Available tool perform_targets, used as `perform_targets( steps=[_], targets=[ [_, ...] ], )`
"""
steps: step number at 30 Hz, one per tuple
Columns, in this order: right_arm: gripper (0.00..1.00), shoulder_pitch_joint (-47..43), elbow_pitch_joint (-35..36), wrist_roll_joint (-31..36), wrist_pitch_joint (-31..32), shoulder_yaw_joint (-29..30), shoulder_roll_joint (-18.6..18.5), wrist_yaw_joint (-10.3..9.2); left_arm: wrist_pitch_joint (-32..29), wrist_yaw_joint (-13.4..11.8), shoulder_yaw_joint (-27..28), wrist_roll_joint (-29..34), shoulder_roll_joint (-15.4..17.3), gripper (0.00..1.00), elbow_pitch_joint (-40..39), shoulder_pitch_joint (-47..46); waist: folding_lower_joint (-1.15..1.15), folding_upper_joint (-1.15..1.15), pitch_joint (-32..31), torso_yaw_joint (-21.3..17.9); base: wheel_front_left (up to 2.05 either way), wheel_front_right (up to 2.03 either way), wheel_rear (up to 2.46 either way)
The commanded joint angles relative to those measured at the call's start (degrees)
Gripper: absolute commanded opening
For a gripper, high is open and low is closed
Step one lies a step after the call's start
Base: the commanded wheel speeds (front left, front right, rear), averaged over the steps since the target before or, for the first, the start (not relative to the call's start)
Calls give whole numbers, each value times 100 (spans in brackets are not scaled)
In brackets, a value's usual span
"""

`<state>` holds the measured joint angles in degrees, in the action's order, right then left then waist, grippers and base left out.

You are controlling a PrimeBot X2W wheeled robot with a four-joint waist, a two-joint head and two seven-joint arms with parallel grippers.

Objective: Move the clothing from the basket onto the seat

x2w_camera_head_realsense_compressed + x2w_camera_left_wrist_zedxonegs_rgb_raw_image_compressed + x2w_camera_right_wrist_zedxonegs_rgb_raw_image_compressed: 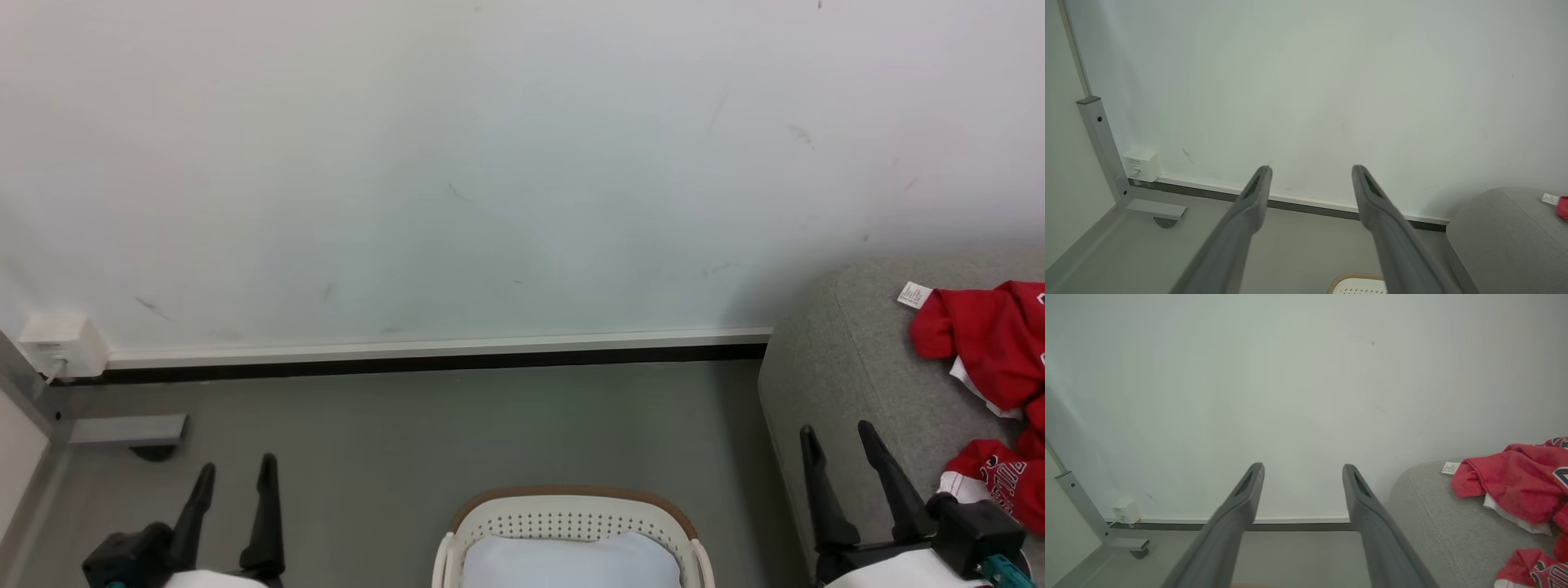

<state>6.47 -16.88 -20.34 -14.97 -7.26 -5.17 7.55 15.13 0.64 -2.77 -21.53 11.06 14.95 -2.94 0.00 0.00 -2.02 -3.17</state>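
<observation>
Clothing (pixel 988 343) lay on seat (pixel 849 367), right edge. Basket (pixel 571 514), bottom centre, showed white pad (pixel 571 563), no red visible. Left gripper (pixel 237 463) and right gripper (pixel 835 428) stood wide, empty. Task judged done.

Left gripper (pixel 1310 170) (spread wide, empty), wall (pixel 1331 81) ahead, basket (pixel 1357 286) rim beneath — grey seat (pixel 1502 241) nearby

Plain white wall (pixel 490 163), matte, evenly lit, with a few faint grey scuffs and streaks. White baseboard (pixel 441 349) runs along the bottom, with a dark strip under it. Grey smooth floor (pixel 457 425). Small white box (pixel 61 345) with a label sits on the wall just above the baseboard, far left. Beside it a grey metal post (pixel 1102 143) slants up, its flat foot bar (pixel 126 429) on the floor, a dark round pad (pixel 151 452) under it. Pale panel (pixel 1061 163) left of the post.
</observation>
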Motion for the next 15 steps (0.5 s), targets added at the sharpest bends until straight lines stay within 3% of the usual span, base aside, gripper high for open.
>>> perform_targets(
  steps=[1,15],
  targets=[
    [100,28,34,56,-24,-28,44,-13,0,70,128,160,-65,100,35,84,0,0,12,-9,0,0,0],
    [100,152,70,205,-24,-161,188,-13,1,499,652,713,-484,100,155,-18,0,0,49,18,0,0,0]
  ],
)
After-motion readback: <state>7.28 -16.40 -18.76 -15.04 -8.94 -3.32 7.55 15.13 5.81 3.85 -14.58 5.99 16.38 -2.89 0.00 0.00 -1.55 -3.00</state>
